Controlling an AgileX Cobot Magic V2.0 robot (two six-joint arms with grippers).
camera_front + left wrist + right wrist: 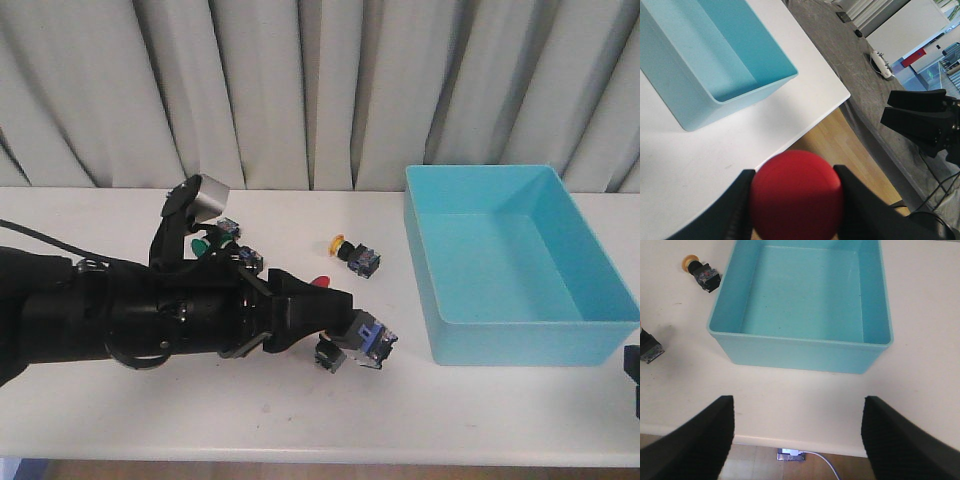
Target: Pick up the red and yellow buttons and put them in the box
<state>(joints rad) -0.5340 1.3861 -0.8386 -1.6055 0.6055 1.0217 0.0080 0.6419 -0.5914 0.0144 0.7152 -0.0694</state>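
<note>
Between left claw (795,200) fingers, red button (796,196).

The white surface (250,400) runs wide in front of the grey curtain. On its right side sits the big blue box (515,262), open at the top, with nothing to see inside it. Near the middle, a little way left of the box, a yellow button (355,253) lies on its side. Further left, close to the black arm, some green buttons (205,243) lie together. Another small switch (330,357) rests near the front, partly hidden under the arm, so its cap colour cannot be told.
</note>
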